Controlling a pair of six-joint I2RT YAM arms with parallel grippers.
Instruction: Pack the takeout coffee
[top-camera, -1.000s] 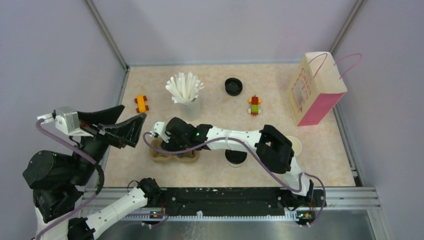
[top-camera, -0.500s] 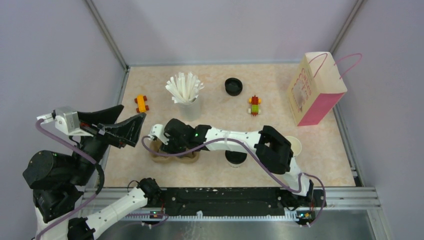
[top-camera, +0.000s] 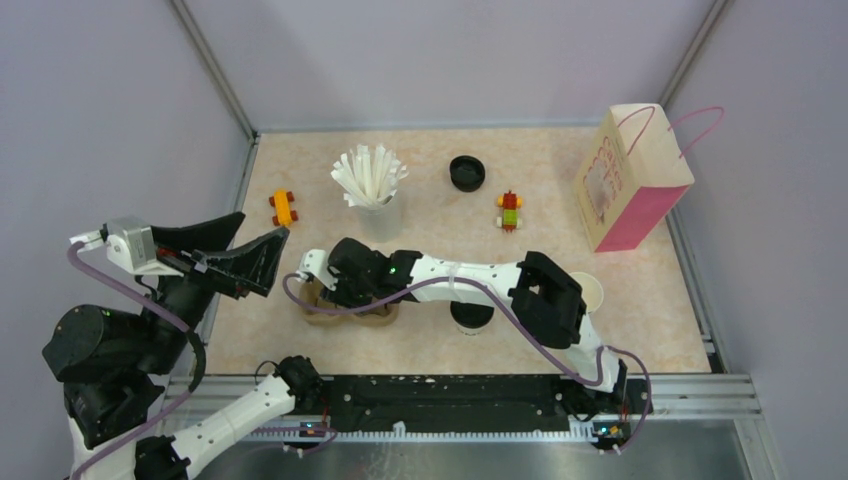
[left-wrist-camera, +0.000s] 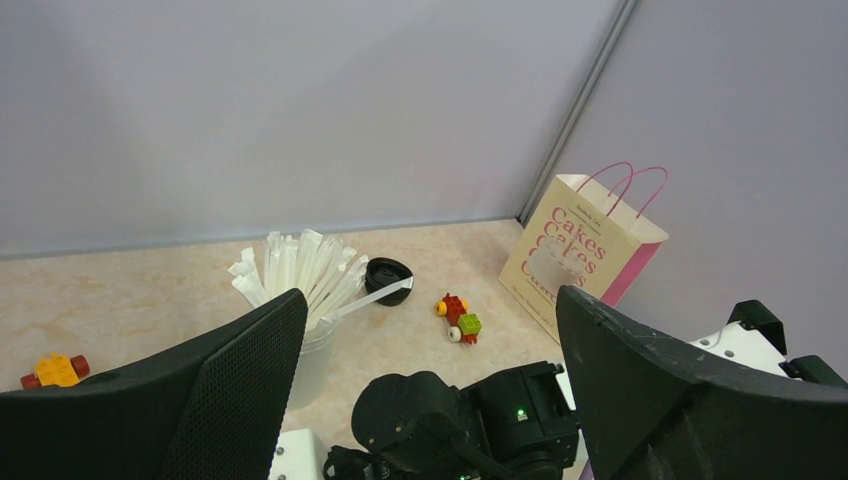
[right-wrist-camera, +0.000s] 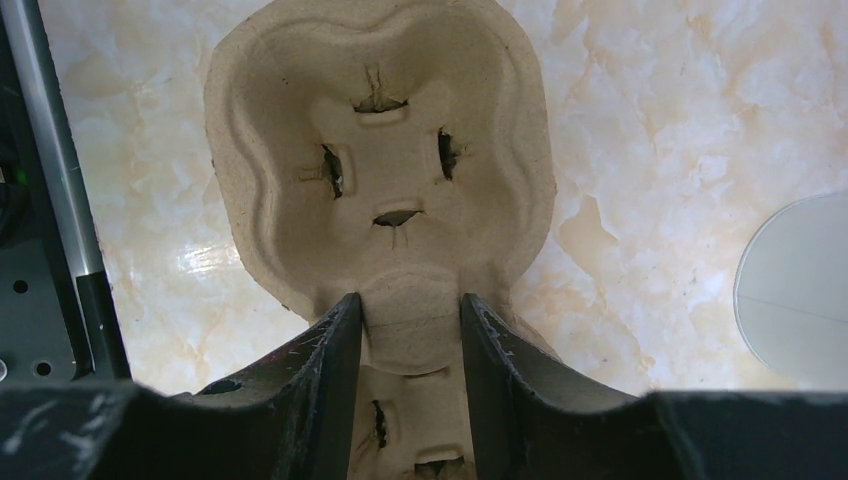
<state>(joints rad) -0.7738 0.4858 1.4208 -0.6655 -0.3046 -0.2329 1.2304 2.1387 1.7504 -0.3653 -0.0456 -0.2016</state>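
The takeout coffee (top-camera: 470, 318), a pale cup with a black lid, stands near the table's front, partly under my right forearm. My right gripper (top-camera: 345, 292) reaches left over a brown cardboard cup carrier (top-camera: 318, 313). In the right wrist view the gripper (right-wrist-camera: 410, 308) has both fingers on either side of the carrier's (right-wrist-camera: 380, 150) middle hump, and it is still closing. My left gripper (top-camera: 240, 255) is raised at the left, open wide and empty, as the left wrist view (left-wrist-camera: 432, 300) also shows.
A cup of white straws (top-camera: 372, 190) stands behind the carrier. A loose black lid (top-camera: 467, 172), two toy cars (top-camera: 284, 207) (top-camera: 510, 211) and a pink paper bag (top-camera: 635, 180) sit further back. An open cup (top-camera: 592, 290) stands at the right.
My right gripper has stayed almost still at the carrier. My left arm has barely moved.
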